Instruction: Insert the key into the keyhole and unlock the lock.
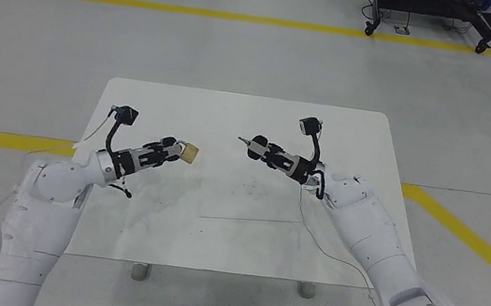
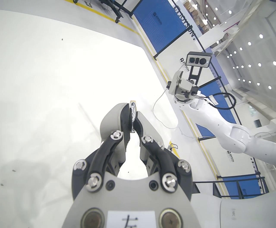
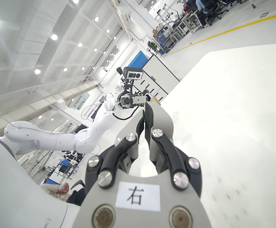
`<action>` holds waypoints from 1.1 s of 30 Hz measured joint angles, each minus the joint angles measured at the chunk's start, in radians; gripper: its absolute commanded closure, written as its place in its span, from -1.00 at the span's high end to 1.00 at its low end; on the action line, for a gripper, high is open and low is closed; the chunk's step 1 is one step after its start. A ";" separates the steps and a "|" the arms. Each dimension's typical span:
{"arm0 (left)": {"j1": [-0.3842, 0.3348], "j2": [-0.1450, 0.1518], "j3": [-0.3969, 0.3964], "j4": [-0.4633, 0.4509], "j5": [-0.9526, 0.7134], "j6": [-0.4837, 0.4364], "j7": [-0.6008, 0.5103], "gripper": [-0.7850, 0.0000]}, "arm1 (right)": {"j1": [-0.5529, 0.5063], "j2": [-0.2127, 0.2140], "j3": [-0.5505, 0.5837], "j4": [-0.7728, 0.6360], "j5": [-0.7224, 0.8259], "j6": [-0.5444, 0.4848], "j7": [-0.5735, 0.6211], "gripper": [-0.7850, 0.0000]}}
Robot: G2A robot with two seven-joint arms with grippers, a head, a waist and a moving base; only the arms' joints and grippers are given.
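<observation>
Brass catches my eye first: the lock (image 1: 189,153) sits in the left gripper (image 1: 173,149), over the left half of the white table (image 1: 215,234). The pads are clamped on the lock's near end, where silver metal shows between them in the left wrist view. The brass body juts past the fingertips towards the middle of the table and the other arm. I cannot tell which face carries the keyhole.

Across from it, the right gripper (image 1: 254,145) is over the middle of the table, a little farther back than the lock. From its own wrist view, the pads are pressed almost together. In the top view a thin grey sliver, the key (image 1: 244,141), sticks out beyond those fingertips. Its long axis runs across the table, roughly in line with the right forearm. The tip points towards the left arm and the lock, angled slightly to the far side. It is too small for me to read the blade's orientation.

Key tip and lock are apart, with bare table between them. The two grippers face each other.
</observation>
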 measured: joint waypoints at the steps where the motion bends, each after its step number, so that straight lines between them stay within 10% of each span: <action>1: 0.000 0.000 0.000 0.000 0.000 0.000 0.000 -1.00 | 0.000 0.000 0.000 0.000 0.000 0.000 0.000 -1.00; 10: -0.005 -0.005 0.027 0.030 -0.162 0.027 -0.005 -1.00 | -0.023 0.000 0.007 -0.055 -0.004 0.031 -0.051 -1.00; 24: -0.360 -0.079 0.217 0.574 -0.829 0.180 -0.379 -1.00 | -0.050 -0.002 0.041 -0.103 0.065 -0.012 -0.151 -1.00; 33: -0.341 -0.086 0.228 0.563 -0.872 0.246 -0.375 -1.00 | -0.058 -0.012 0.044 -0.126 -0.009 0.058 -0.270 -1.00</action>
